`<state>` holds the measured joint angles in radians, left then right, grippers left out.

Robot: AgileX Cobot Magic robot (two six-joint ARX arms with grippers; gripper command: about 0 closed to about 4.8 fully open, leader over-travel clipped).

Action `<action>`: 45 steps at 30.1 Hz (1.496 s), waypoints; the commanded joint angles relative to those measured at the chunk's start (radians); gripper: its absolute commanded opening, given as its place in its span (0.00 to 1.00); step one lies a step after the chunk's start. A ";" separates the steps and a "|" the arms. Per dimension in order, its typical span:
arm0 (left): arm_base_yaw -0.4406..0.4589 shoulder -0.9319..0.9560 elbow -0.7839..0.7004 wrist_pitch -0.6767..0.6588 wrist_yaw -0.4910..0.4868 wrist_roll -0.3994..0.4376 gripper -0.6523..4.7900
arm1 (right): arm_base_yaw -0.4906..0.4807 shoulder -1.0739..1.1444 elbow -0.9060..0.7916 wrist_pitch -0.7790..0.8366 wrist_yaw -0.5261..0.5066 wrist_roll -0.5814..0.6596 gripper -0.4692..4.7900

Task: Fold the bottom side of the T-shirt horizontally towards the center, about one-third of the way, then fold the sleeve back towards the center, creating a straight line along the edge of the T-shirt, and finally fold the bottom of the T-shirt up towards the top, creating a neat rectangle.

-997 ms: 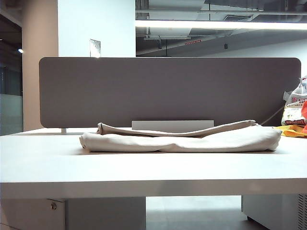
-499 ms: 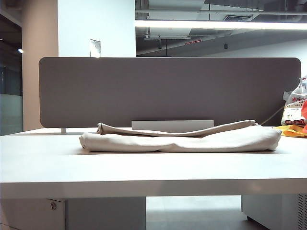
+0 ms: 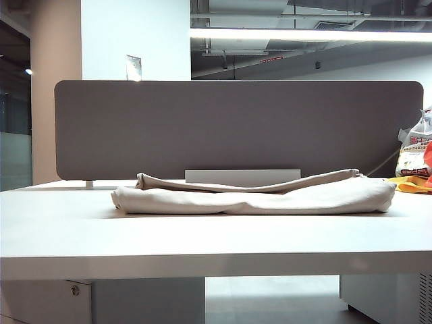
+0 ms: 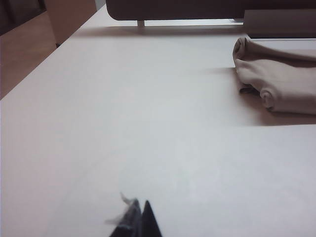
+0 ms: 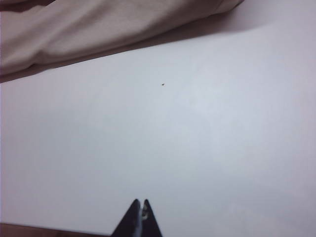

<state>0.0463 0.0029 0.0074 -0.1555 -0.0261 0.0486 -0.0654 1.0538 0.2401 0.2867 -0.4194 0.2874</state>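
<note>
White laminate worktop (image 3: pixel 216 236) fills most of both wrist views, bare across its near half. Behind it a grey divider panel (image 3: pixel 236 128) stands upright along the far edge, and a white-and-yellow plastic bag (image 3: pixel 413 156) sits at the far right end.

Next in size, the T-shirt (image 3: pixel 270 197) lies toward the back of the worktop, already gathered into a long low bundle of several layers, its long axis running left to right parallel to the divider. It looks like a rough rectangle with a loose fold along the top, so I judge the folding close to done or done, though neatness is hard to tell from this low angle.

Smallest, the two claws. The left claw (image 4: pixel 137 221) hangs over bare worktop, clenched on nothing, with the T-shirt's rolled left end (image 4: pixel 276 79) well apart from it, ahead and toward the middle. The right claw (image 5: pixel 140 219) is likewise clenched and empty, with the T-shirt's near edge (image 5: pixel 98 29) ahead of it across open surface. Neither touches the cloth; which claw is nearer I cannot tell.
</note>
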 commanded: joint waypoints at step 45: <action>0.002 0.000 0.000 -0.008 0.004 -0.003 0.11 | 0.146 -1.051 -0.235 -0.396 0.514 -0.385 0.09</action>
<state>0.0463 0.0029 0.0078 -0.1566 -0.0261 0.0486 0.0784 0.0029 0.0093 -0.1211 0.0891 -0.0982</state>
